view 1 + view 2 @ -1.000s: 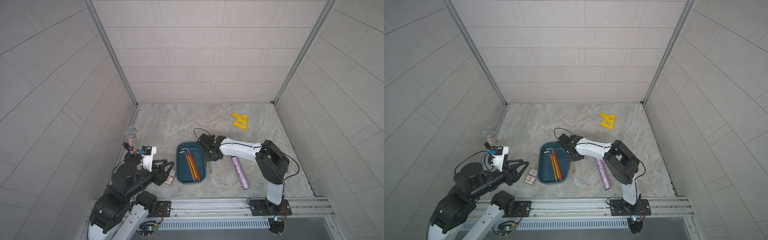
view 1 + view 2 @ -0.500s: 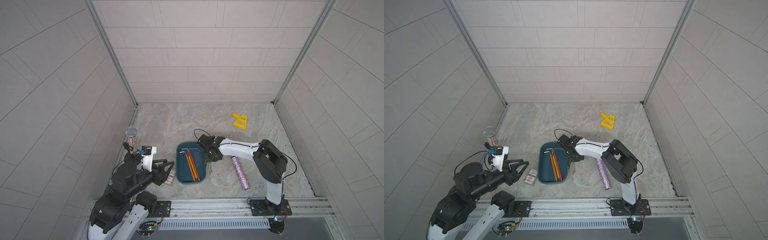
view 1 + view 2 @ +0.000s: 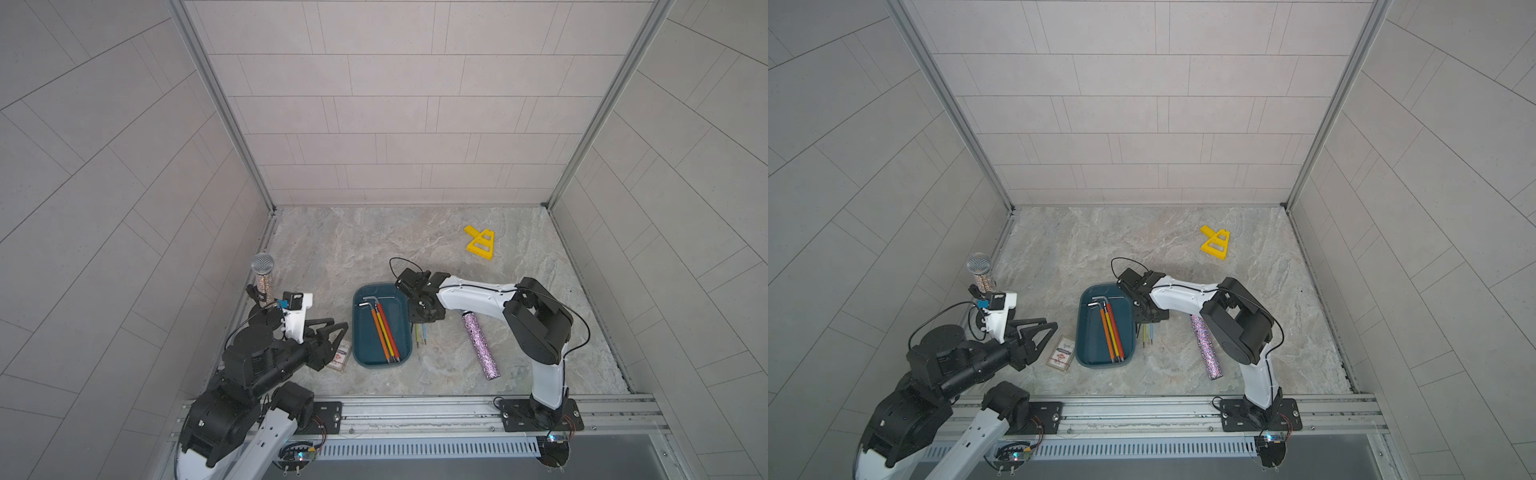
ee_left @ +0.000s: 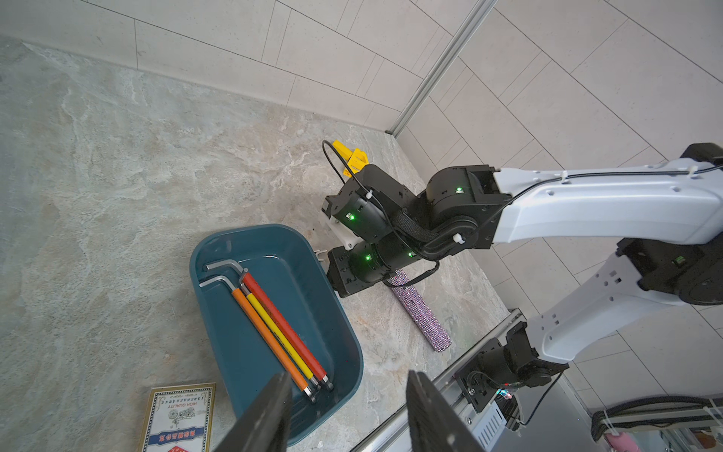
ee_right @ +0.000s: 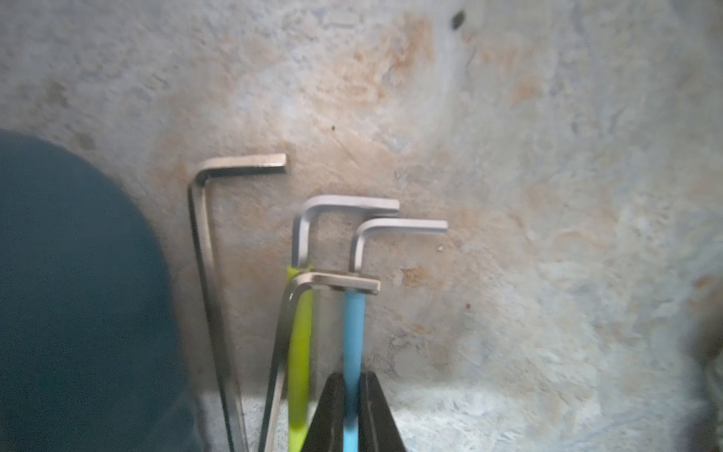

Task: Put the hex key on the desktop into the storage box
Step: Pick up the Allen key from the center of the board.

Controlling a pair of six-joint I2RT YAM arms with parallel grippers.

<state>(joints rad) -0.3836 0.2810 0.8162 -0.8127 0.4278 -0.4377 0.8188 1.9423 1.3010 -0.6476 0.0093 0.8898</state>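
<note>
In both top views the storage box (image 3: 401,305) sits on the desktop (image 3: 365,249), open marble behind it, the right gripper (image 3: 420,322) at its right rim; left wrist: the left gripper (image 4: 348,377) stands apart over the box's corner; right wrist: jaws clamped on the blue hex key (image 5: 353,332) near the box's edge

We're in a robotics lab test cell, not a home or shop. Three pale panel walls (image 3: 395,112) box in a small stone-look tabletop (image 3: 374,249), w/ aluminium corner posts (image 3: 224,108). An aluminium rail (image 3: 415,409) runs along the front edge. The left arm (image 3: 257,361) & right arm (image 3: 478,293) are bolted to it on black base plates (image 3: 540,417). Bare circuit boards (image 3: 299,456) w/ lit LEDs sit below, next to a vent grille (image 3: 424,449). The props are a mismatched lot: yellow plastic piece (image 3: 481,243), glitter tube (image 3: 480,345), microphone (image 3: 262,264), card (image 3: 338,357), storage box (image 3: 365,345).
</note>
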